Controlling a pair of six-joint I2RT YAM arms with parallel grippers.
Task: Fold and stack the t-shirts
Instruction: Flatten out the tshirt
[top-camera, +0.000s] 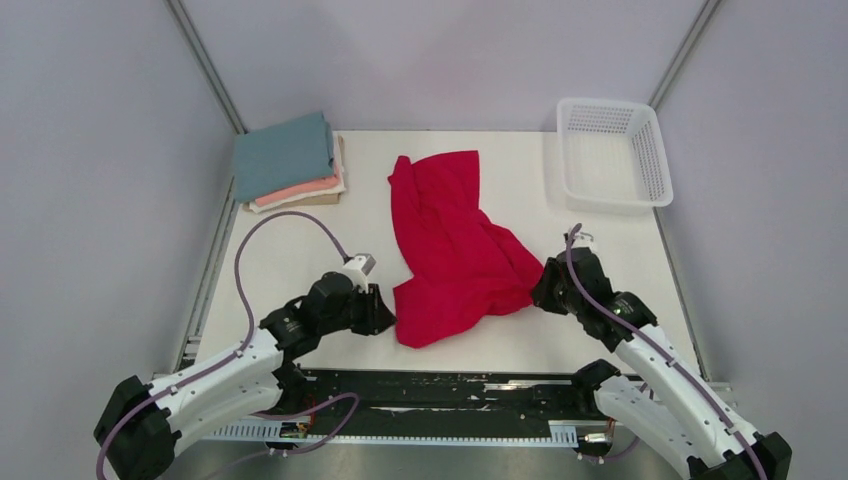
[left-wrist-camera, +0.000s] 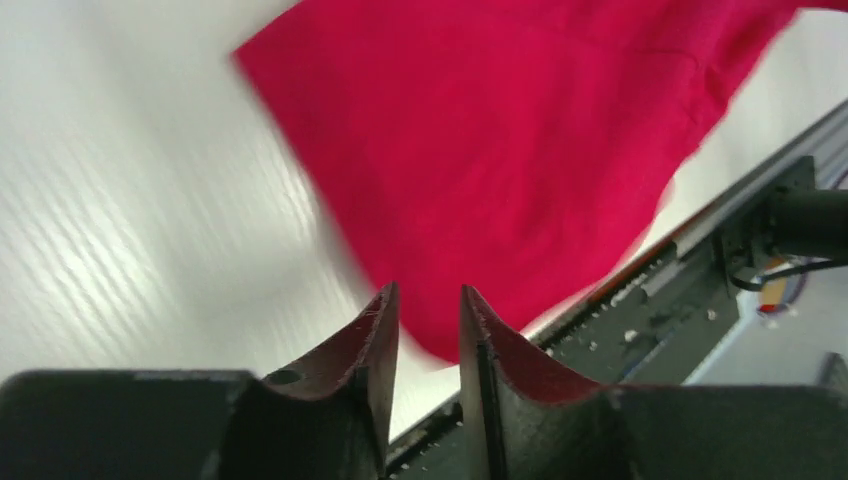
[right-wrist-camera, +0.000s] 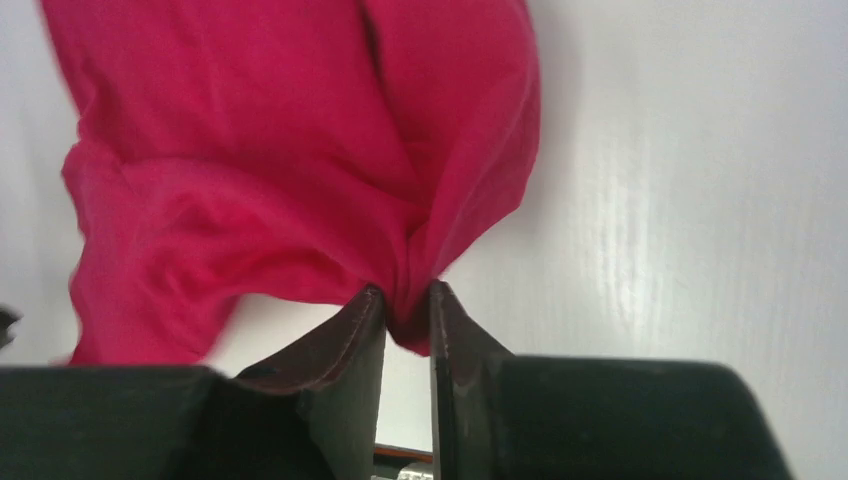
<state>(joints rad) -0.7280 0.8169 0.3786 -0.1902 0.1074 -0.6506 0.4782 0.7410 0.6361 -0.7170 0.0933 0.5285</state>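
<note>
Pinching the bright crimson-red soft cloth t-shirt (top-camera: 455, 250) goes the right gripper (top-camera: 541, 289)!
That shirt lies rumpled mid-table on the white table (top-camera: 290, 250), well apart from the folded stack of teal-blue, salmon-pink and cream t-shirts (top-camera: 290, 165) far left and the white plastic mesh basket (top-camera: 660, 160) far right. Right fingers (right-wrist-camera: 365, 320), nearly together, nip a bunched fold at its near-right edge. The left gripper (left-wrist-camera: 428, 295) sits just beside the near-left hem, narrowly spread, nothing between its fingers.
</note>
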